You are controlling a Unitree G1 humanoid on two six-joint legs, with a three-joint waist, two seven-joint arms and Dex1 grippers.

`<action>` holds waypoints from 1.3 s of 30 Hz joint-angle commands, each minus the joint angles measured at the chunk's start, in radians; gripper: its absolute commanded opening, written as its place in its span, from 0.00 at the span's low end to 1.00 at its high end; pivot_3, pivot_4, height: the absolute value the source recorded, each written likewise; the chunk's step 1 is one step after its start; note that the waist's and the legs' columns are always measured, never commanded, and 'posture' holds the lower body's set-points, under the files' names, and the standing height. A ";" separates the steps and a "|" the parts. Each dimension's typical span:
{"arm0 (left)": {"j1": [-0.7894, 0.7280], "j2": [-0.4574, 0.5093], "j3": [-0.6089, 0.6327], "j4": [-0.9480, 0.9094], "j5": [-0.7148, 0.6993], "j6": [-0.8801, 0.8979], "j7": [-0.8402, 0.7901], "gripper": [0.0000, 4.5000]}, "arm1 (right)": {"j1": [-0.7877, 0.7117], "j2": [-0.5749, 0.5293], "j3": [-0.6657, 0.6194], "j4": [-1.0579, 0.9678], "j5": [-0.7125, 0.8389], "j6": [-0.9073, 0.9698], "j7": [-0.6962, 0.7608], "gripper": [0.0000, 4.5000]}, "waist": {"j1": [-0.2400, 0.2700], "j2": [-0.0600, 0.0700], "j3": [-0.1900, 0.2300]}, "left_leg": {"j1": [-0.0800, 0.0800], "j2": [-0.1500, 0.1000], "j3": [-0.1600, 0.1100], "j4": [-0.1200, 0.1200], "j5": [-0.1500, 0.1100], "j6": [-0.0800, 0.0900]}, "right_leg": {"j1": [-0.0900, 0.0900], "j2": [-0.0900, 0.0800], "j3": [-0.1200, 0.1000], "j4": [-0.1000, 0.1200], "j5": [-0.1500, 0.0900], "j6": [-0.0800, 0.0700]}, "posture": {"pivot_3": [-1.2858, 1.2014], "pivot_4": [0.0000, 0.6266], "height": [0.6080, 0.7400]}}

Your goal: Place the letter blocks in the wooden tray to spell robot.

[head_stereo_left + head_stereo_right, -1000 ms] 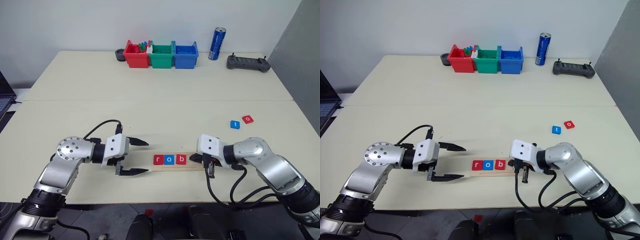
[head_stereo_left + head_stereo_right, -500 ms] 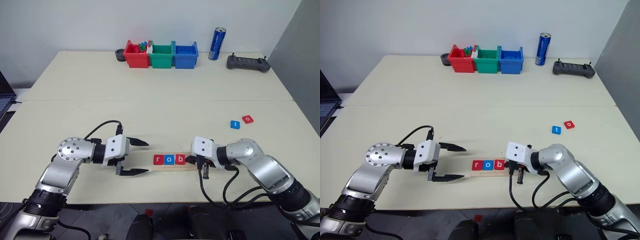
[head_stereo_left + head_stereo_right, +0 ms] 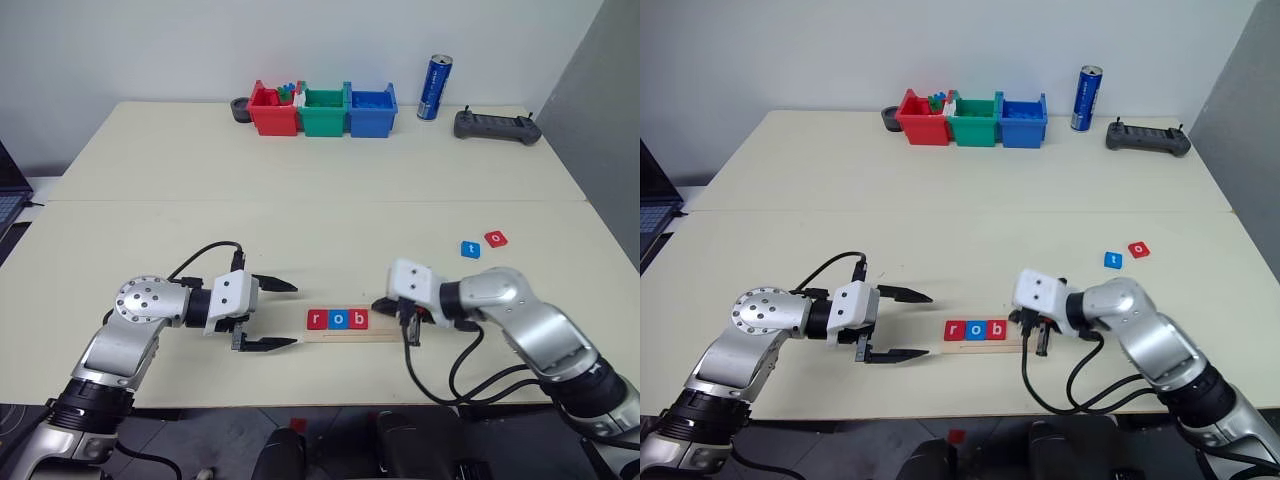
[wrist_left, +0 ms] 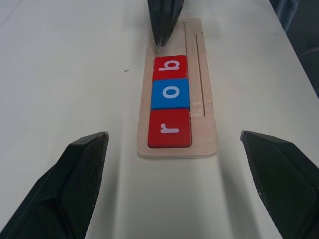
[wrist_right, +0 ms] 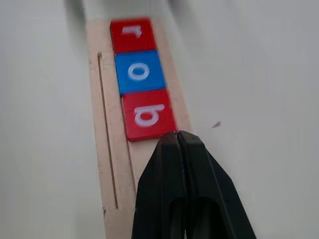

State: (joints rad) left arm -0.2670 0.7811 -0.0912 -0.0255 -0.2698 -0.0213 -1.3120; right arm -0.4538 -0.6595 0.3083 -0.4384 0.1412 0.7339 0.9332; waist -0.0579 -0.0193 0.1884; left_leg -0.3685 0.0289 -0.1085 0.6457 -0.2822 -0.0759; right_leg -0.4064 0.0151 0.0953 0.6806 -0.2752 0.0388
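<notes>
Risk: right gripper [image 5: 177, 137], fingers pressed together just beside the red b tile [image 5: 147, 115], may knock it askew in the wooden tray [image 5: 110, 199]; left gripper [image 3: 281, 314] spread, idle.

Wooden tray [image 4: 204, 134] holding r [image 4: 169, 128], o [image 4: 170, 93], b [image 4: 170, 66] tiles, left claw [image 4: 174, 186] spread, right claw [image 4: 163, 22] tip beside b

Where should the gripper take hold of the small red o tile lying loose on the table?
Probably by two opposite side edges, coming straight down from above. The small red square o tile lies flat on the pale table, so only its thin edges offer purchase. The blue t tile sits close beside it, so the fingers are best placed on the edges away from it.
</notes>
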 commanded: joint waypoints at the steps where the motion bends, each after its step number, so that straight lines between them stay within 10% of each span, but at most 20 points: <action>1: 0.008 0.000 0.026 -0.015 -0.023 -0.001 0.013 1.00 | 0.062 0.020 -0.164 -0.063 0.048 0.047 -0.094 0.19 | 0.001 0.000 0.000 | 0.000 0.000 0.000 0.000 0.000 0.000 | 0.000 0.000 0.000 0.000 0.000 0.000 | 0.52 0.24 1.00; 12: -0.005 0.003 0.024 0.006 -0.016 -0.017 0.015 1.00 | 0.191 0.302 -0.458 -0.003 -0.035 0.126 -0.604 0.99 | -0.002 0.000 0.000 | 0.001 0.000 0.001 0.000 0.000 0.000 | 0.000 0.000 0.001 0.001 0.000 0.000 | 0.52 0.24 1.00; 20: -0.028 -0.009 0.012 0.037 -0.010 -0.040 0.009 1.00 | 0.087 0.319 -0.529 0.204 -0.088 -0.026 -0.774 0.99 | -0.003 0.000 0.000 | 0.001 0.000 0.002 -0.001 0.000 0.000 | 0.000 0.000 0.002 0.000 0.000 0.000 | 0.52 0.24 1.00; 39: -0.025 -0.008 0.014 0.011 -0.023 -0.029 0.004 1.00 | -0.251 0.082 -0.469 1.094 -0.069 -0.283 -0.475 0.99 | -0.025 0.000 0.000 | 0.001 0.000 0.002 -0.001 0.000 0.000 | 0.000 0.000 0.002 0.001 0.000 0.000 | 0.52 0.24 1.00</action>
State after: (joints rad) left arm -0.2876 0.7668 -0.0920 0.0108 -0.2745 -0.0504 -1.3038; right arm -0.6992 -0.5643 -0.1669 0.6257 0.0791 0.4668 0.4414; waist -0.0831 -0.0190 0.1884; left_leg -0.3669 0.0285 -0.1063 0.6447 -0.2824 -0.0756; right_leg -0.4059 0.0150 0.0973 0.6814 -0.2749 0.0383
